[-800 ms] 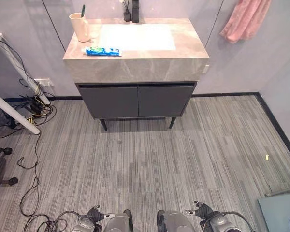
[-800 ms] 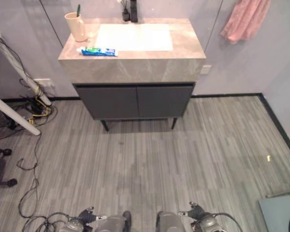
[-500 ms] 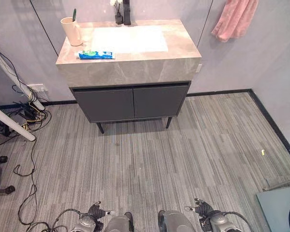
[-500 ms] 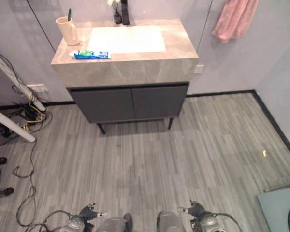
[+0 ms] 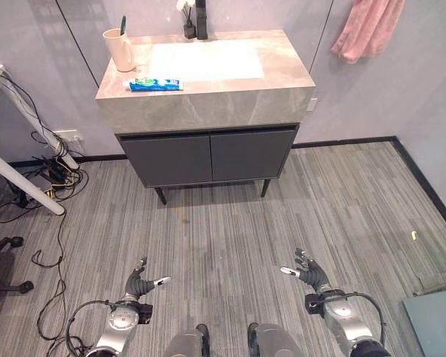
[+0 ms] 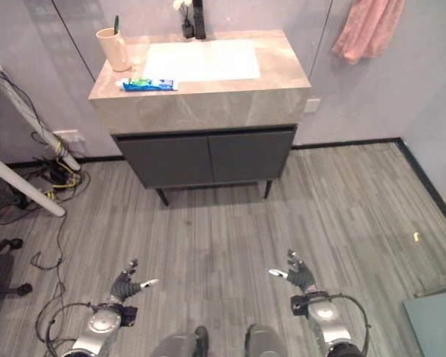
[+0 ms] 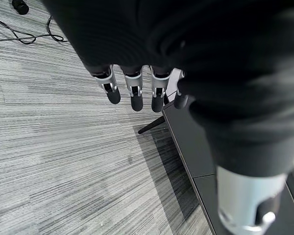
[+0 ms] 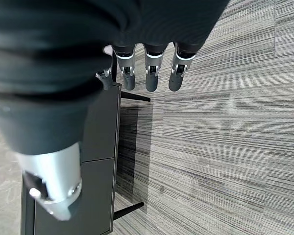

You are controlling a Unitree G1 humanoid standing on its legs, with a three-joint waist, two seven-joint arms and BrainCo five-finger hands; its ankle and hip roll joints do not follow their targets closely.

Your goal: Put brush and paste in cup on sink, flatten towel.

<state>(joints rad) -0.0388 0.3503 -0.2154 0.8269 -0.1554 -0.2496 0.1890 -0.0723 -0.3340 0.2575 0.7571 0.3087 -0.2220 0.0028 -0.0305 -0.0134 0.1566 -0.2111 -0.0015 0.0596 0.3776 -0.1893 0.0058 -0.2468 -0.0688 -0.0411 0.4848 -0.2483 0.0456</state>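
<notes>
Left robot hand (image 5: 139,283) and right robot hand (image 5: 310,271) hover over the floor (image 5: 230,230) – fingers spread, empty – well short of the sink (image 5: 204,59)

The sink (image 5: 205,89) top looks like smooth grey marbled stone with a matt sheen; its basin is paler and smooth. The cabinet (image 5: 209,157) doors are flat, matt dark grey panels. The cup (image 5: 120,49) appears smooth, cream plastic or ceramic. The paste (image 5: 155,85) tube is glossy plastic. The pink towel (image 5: 367,30) is soft, napped cloth. The floor (image 5: 230,223) is matt, streaked grey planking
</notes>
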